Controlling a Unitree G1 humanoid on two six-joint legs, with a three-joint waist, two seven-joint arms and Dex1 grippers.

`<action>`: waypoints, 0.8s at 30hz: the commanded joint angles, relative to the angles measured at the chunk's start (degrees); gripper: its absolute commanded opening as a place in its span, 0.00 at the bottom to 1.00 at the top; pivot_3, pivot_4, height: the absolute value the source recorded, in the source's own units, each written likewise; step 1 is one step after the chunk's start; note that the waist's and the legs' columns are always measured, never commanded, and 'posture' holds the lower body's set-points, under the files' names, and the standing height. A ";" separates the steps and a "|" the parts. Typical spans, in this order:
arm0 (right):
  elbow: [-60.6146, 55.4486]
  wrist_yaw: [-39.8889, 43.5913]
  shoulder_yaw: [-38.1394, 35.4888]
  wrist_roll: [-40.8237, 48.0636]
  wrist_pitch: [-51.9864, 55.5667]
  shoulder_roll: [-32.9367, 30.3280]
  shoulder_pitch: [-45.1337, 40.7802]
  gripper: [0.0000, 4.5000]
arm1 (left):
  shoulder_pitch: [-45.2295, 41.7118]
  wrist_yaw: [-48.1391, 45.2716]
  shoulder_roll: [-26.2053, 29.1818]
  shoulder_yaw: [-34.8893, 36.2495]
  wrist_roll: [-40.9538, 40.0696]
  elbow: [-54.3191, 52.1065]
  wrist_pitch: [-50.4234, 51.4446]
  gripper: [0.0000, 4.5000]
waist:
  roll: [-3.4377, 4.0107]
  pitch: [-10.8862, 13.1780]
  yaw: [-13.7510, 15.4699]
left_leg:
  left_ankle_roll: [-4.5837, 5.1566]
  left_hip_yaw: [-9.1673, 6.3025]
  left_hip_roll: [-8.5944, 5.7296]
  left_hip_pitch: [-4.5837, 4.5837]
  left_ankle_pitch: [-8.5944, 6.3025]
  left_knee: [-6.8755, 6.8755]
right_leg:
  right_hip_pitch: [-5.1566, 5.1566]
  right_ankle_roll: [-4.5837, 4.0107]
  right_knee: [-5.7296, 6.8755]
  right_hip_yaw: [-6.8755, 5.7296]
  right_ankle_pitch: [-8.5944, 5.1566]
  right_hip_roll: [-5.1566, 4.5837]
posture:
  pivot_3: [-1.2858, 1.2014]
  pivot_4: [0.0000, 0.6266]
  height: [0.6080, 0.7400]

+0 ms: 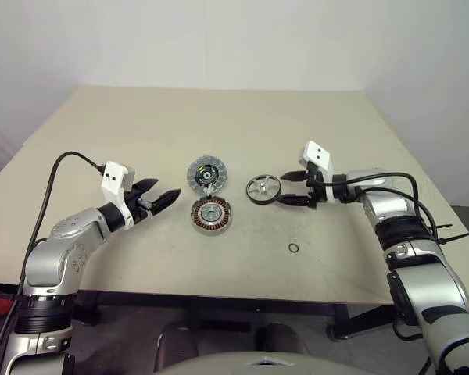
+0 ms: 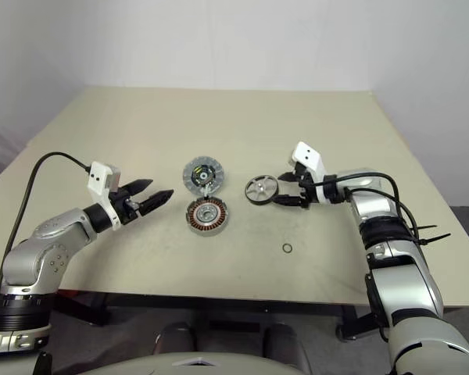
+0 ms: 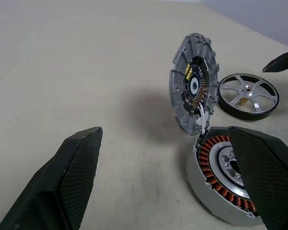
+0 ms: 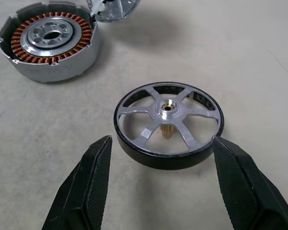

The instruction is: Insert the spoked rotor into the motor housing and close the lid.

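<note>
The motor housing (image 1: pixel 212 215), a silver cup ringed with copper windings, lies mid-table. Just behind it the lid (image 1: pixel 208 175), a ribbed grey disc, stands tilted up on edge, its dark centre facing the housing, with a white wire (image 3: pixel 200 120) running down to the housing. The spoked rotor (image 1: pixel 263 189) lies flat to the right of both. My right gripper (image 1: pixel 281 190) is open, its fingertips (image 4: pixel 102 148) flanking the rotor's near rim (image 4: pixel 169 125) without touching. My left gripper (image 1: pixel 169 188) is open and empty, hovering left of the housing (image 3: pixel 221 179) and pointing at it.
A tiny black O-ring (image 1: pixel 294 248) lies on the beige table (image 1: pixel 219 117) toward the front edge, right of the housing. The table's edges run close beside both arms. A white wall stands behind.
</note>
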 commanded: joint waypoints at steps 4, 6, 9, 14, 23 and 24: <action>-3.31 0.79 -1.46 1.81 0.74 -0.37 -0.38 0.83 | -0.72 -0.26 0.23 0.58 -0.37 -1.12 -0.69 0.99 | 0.00 0.00 0.00 | 0.00 0.00 0.00 0.00 0.00 0.00 | 0.00 0.00 0.00 0.00 0.00 0.00 | 0.52 0.00 1.00; -3.48 0.82 -1.40 1.83 0.85 -0.36 -0.33 0.83 | -0.65 -0.26 0.22 0.59 -0.39 -1.17 -0.69 0.99 | 0.00 0.00 0.00 | 0.00 0.00 0.00 0.00 0.00 0.00 | 0.00 0.00 -0.01 0.00 0.00 0.00 | 0.52 0.00 1.00; -3.57 0.89 -1.38 1.87 0.90 -0.27 -0.35 0.83 | -0.60 -0.21 0.21 0.62 -0.37 -1.17 -0.69 0.99 | 0.00 0.00 -0.01 | 0.00 0.00 0.00 0.00 0.00 0.00 | 0.00 0.00 -0.01 0.00 0.00 0.00 | 0.52 0.00 1.00; -4.04 1.50 -1.06 1.72 0.75 -0.53 -0.05 0.83 | -0.48 -0.18 0.27 0.68 -0.37 -1.28 -0.69 0.99 | 0.00 0.00 -0.01 | 0.00 0.00 0.00 0.00 0.00 0.00 | 0.00 0.00 -0.01 0.00 0.00 0.00 | 0.52 0.00 1.00; -8.31 4.34 -1.83 3.60 0.99 -0.91 2.54 0.83 | -0.49 -0.23 0.12 0.42 -0.11 -0.80 -0.92 0.99 | 0.00 0.01 -0.01 | 0.00 -0.01 0.00 0.00 0.00 -0.01 | 0.00 0.00 -0.02 0.00 0.00 0.00 | 0.52 0.00 1.00; -9.01 4.55 -2.06 4.12 0.94 -0.83 2.83 0.83 | -0.49 -0.28 0.13 0.42 -0.10 -0.75 -0.93 0.99 | 0.00 0.01 -0.01 | 0.01 -0.01 0.00 0.00 -0.01 -0.01 | 0.00 0.00 -0.02 0.00 0.00 0.00 | 0.52 0.00 1.00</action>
